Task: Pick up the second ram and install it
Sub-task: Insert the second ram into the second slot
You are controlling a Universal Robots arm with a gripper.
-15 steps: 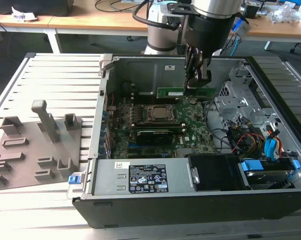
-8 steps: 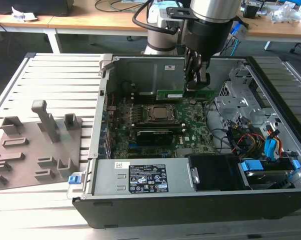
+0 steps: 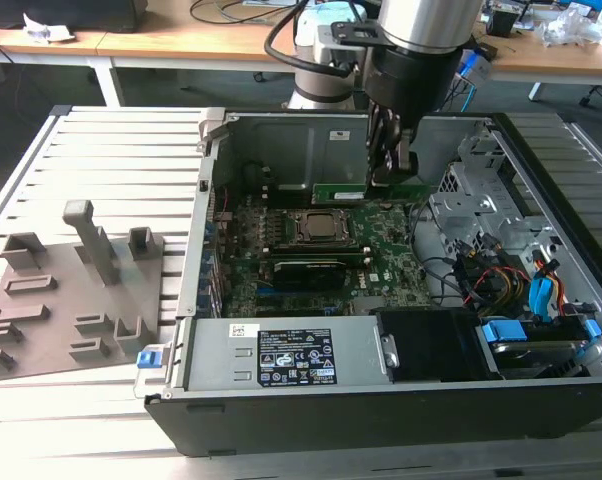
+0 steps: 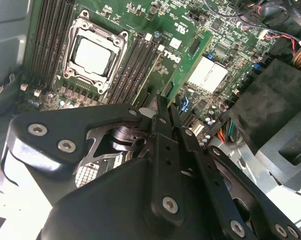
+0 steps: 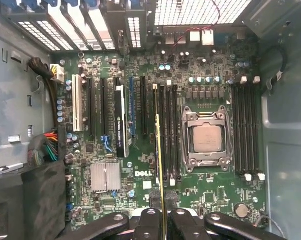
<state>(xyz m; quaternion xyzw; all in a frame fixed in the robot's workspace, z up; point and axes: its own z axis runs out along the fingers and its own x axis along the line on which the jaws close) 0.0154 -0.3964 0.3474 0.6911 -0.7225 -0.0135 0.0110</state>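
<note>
Installation step in hand. My hand (image 5: 163,220) is closed narrowly on the second ram (image 5: 159,165), gripping the stick around its middle and carrying it edge-on above the motherboard (image 5: 140,100) inside the open computer case (image 3: 191,260). The stick hangs over the bank of memory slots (image 5: 165,130) just left of the processor socket (image 5: 206,137) (first wrist view). Judged from here, seating calls for lining the stick's edge with one free slot before pressing down squarely.

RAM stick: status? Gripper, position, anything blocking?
Gripper shut on RAM stick, edge-on. Stick held over the slots beside the CPU socket, not seated. Nothing blocking.
</note>
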